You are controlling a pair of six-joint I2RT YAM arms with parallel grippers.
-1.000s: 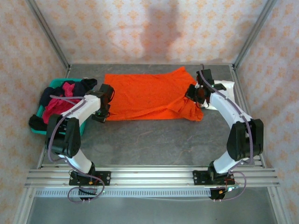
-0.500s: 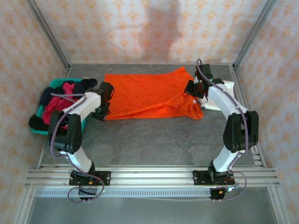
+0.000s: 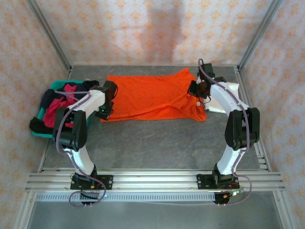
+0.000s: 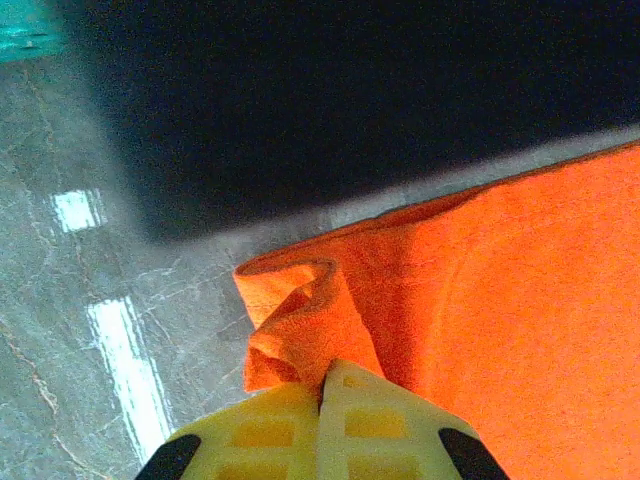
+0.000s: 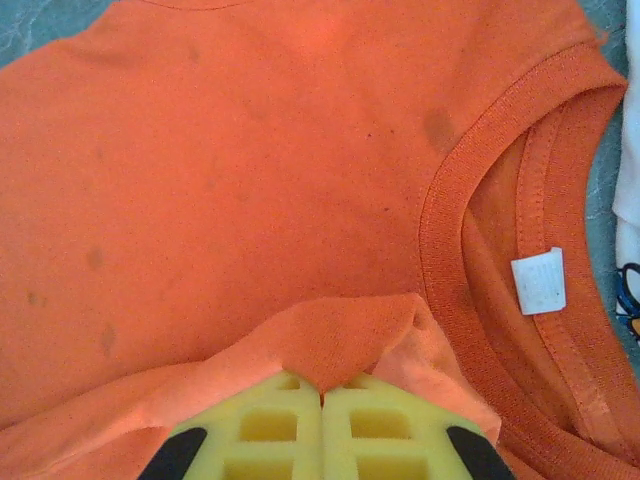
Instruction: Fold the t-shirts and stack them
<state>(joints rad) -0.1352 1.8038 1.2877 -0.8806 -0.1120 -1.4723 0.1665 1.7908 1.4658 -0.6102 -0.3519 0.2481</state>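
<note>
Both arms have reached farther across the counter (image 3: 157,143) than a second ago, and the near edge of the orange t-shirt (image 3: 147,98) has gone back with them.

That shirt is soft knit cloth, spread as a rough rectangle across the far half of the counter. Its ribbed collar (image 5: 450,200) has a small white label (image 5: 538,282) inside, and a few faint darker spots mark the fabric. The left fingers (image 4: 270,430) are yellow waffle-patterned pads, closed tight and pinching a crumpled, rolled corner at the shirt's left end. The right fingers (image 5: 270,425) are the same kind, closed just as tightly on a peaked fold of orange cloth beside the collar.

One shirt lies spread. One white t-shirt (image 3: 232,87) lies at the right end, partly under the right arm and just beside the orange collar. A teal plastic basket (image 3: 58,84) at the left edge holds a tangle: one crimson-pink shirt (image 3: 57,107) and dark navy cloth (image 3: 46,98) spilling over the rim. I cannot tell how many dark pieces there are.

The counter is grey and stone-veined, glossy enough to carry bright window-shaped reflections. Three walls (image 3: 143,33) of pale peach paper printed with small repeating motifs enclose it. Bare aluminium posts (image 3: 50,36) stand at the corners, and a ribbed aluminium rail (image 3: 152,181) runs along the near edge.
</note>
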